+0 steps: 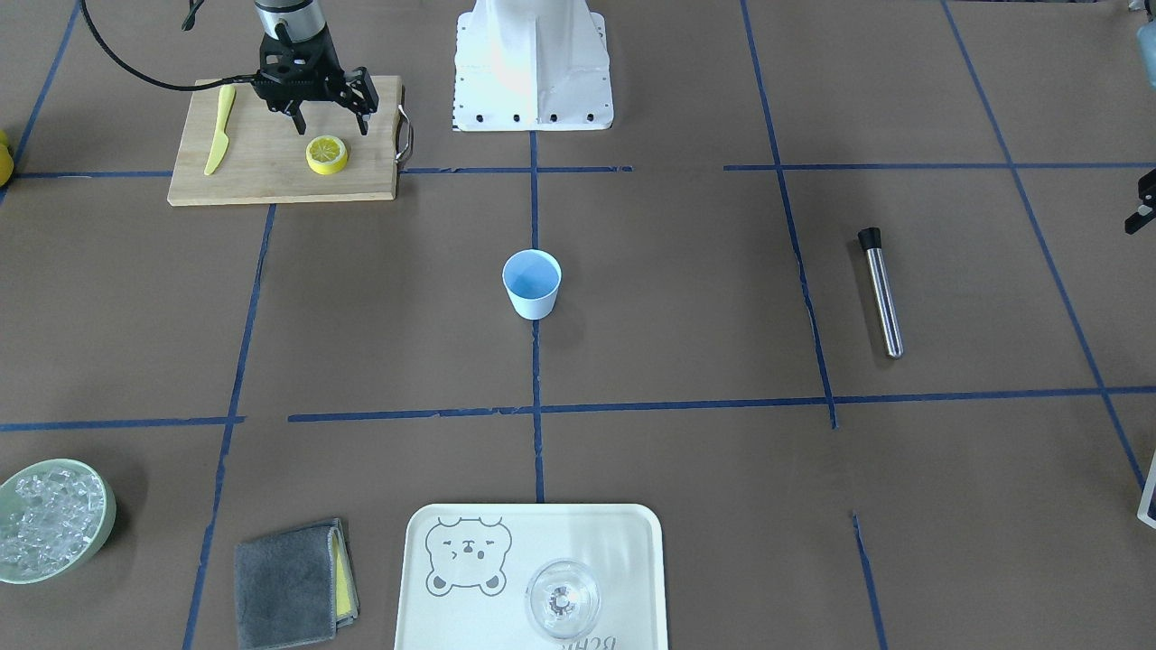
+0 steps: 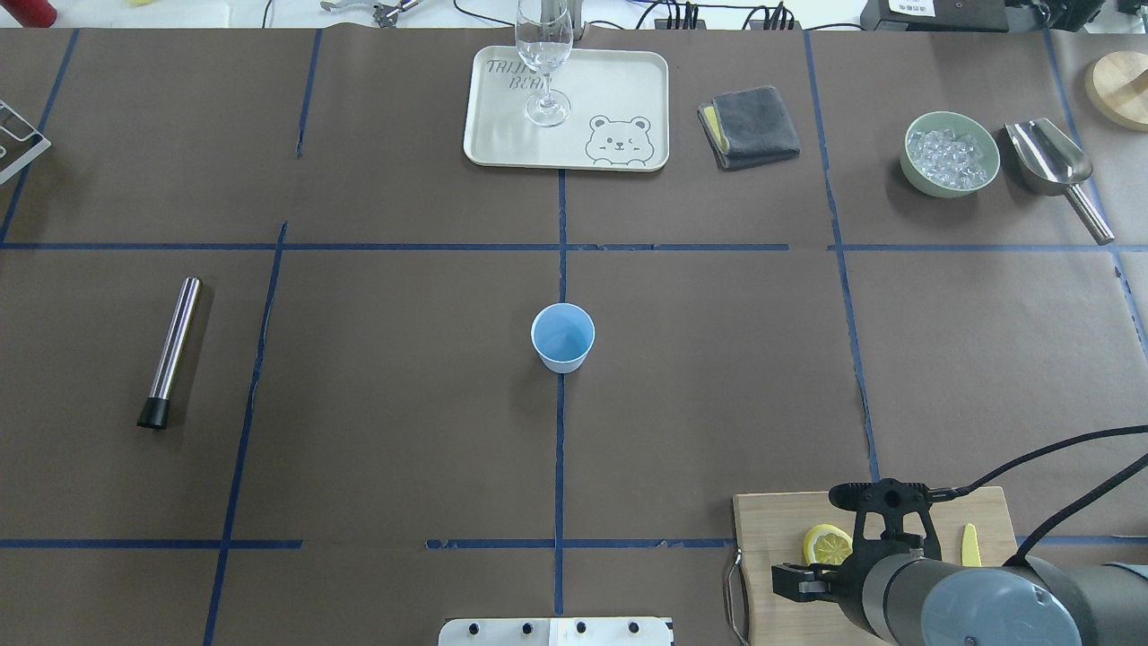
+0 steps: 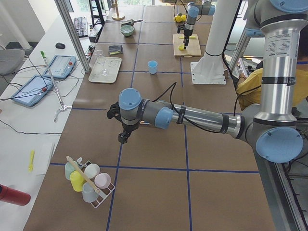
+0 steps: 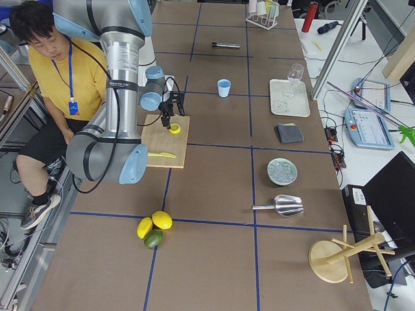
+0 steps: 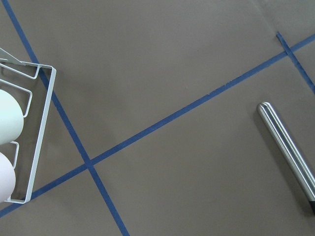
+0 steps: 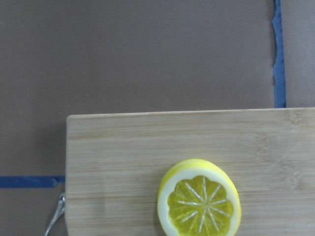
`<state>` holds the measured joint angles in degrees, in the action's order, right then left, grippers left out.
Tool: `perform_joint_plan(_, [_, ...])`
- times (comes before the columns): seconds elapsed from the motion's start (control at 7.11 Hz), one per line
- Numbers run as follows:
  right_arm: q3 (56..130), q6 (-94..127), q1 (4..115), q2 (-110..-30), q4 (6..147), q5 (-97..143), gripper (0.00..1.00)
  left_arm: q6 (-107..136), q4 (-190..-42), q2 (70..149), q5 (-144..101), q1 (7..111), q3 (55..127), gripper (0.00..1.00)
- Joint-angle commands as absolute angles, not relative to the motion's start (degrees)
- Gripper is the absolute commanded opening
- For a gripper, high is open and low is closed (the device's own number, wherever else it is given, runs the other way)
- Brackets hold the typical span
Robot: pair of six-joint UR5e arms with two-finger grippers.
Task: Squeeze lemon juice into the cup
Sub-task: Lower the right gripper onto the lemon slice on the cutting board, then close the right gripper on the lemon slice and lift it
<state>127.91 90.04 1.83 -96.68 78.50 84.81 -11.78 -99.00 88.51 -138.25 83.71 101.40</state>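
Observation:
One lemon slice (image 1: 327, 154) lies flat on the wooden cutting board (image 1: 262, 176), with its segmented face up in the right wrist view (image 6: 199, 204). My right gripper (image 1: 331, 126) is open and empty, just above the slice on its robot side. From overhead the right gripper (image 2: 832, 575) hangs over the slice (image 2: 827, 544). The light-blue cup (image 1: 531, 284) stands upright at the table's middle (image 2: 562, 337), far from both grippers. My left gripper (image 3: 122, 137) hovers near the table's left end; it is open.
A yellow plastic knife (image 1: 219, 129) lies on the board. A steel muddler (image 1: 880, 293), a bear tray (image 1: 424, 587) with a clear glass (image 1: 562, 600), a grey cloth (image 1: 289, 582), an ice bowl (image 1: 54, 519) and a scoop (image 2: 1049, 161) are on the table. A cup rack (image 5: 29, 132) lies to one side of the left wrist.

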Motion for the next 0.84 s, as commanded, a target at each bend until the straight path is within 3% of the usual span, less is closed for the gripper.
perform_joint_plan(0.0, [126.39,90.18,1.76,-96.15,79.01,84.81,1.0,-11.78,-98.96,88.51,-138.25,83.76,101.43,1.0])
perform_joint_plan(0.7, [124.28,90.0,4.04,-95.63,78.93,84.81,0.92,-11.95,-99.14,87.36,-138.25,83.76,102.04,1.0])
